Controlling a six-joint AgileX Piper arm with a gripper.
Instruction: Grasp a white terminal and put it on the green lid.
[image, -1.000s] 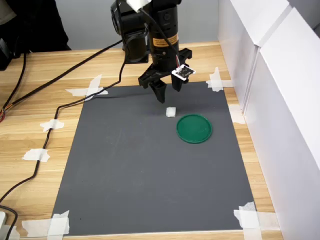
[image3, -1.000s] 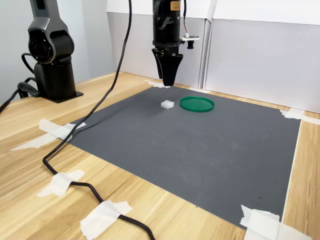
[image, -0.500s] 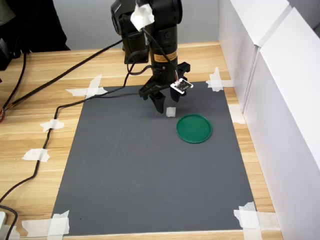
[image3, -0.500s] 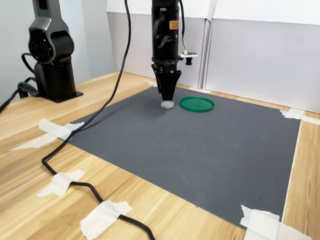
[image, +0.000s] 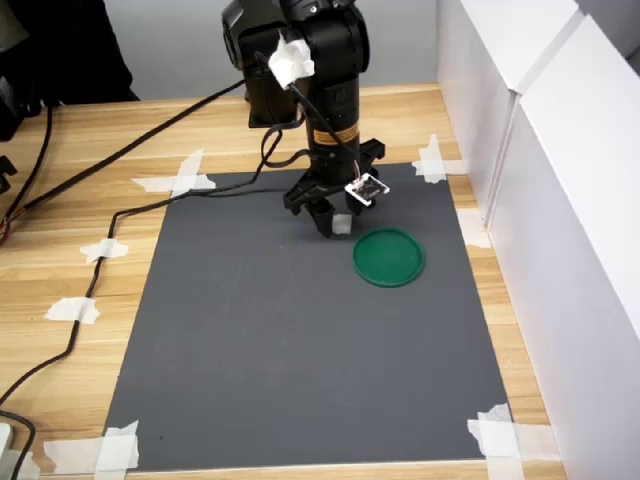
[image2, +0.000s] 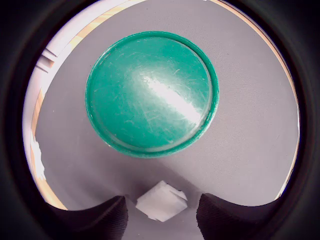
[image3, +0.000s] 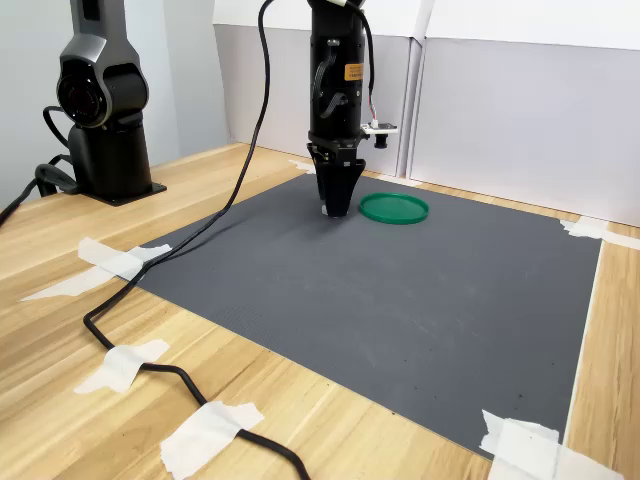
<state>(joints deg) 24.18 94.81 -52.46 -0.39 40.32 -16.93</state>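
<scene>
Arm upright, tool down at mat, straddling white terminal

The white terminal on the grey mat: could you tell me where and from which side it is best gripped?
Probably from straight above, pinching two opposite side faces of the white terminal. It is a tiny block lying flat on the grey mat, so only its sides offer purchase. The wrist view shows it between the open fingers of the end effector, apart from both, with the green lid clear beside it.
</scene>
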